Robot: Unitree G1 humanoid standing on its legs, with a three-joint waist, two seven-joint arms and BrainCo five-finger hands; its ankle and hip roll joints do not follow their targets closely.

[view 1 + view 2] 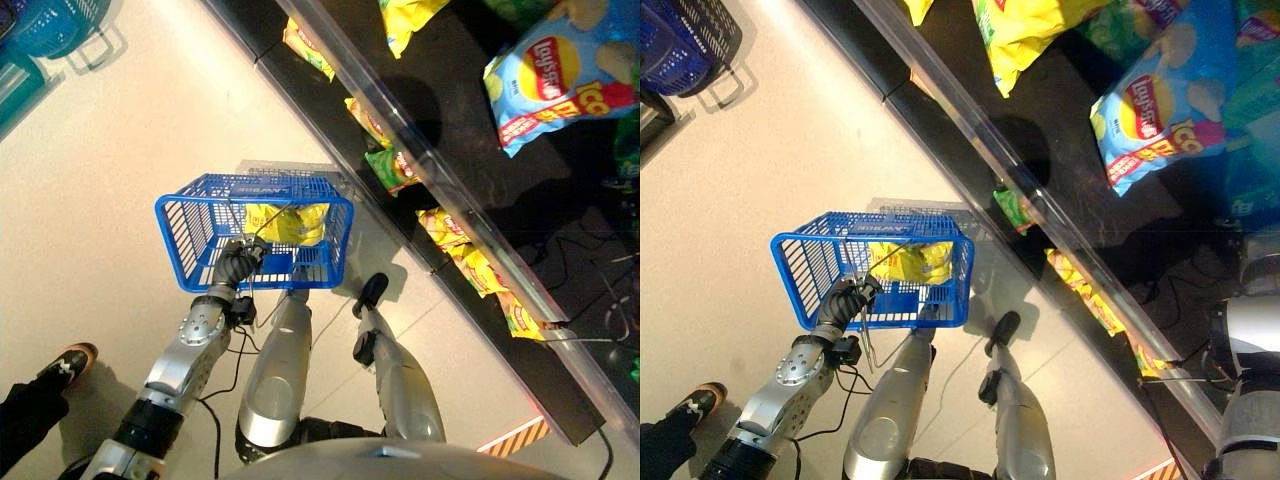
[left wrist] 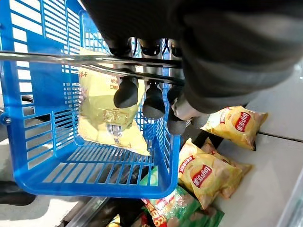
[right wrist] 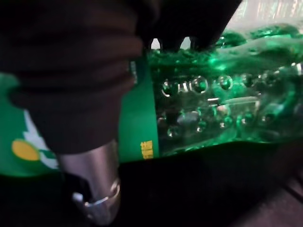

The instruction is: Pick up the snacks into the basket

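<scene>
Snacks lie along the black shelf (image 1: 470,70) toward two o'clock, while one yellow bag (image 1: 285,222) already sits inside the blue basket (image 1: 200,215). The left hand (image 2: 147,94) curls its fingers round the basket's wire handle (image 2: 57,58), apparently to keep it hanging level. The right hand (image 3: 94,189) presses against a green bottle (image 3: 222,109); I cannot tell its grip.

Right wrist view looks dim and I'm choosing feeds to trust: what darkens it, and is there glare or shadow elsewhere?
Right wrist view: the right hand blocks much of the light with its dark cover; the green bottle glows, lit from behind. Left eye view: the clear shelf rail catches bright glare, and the basket throws a soft shadow on the floor.
</scene>
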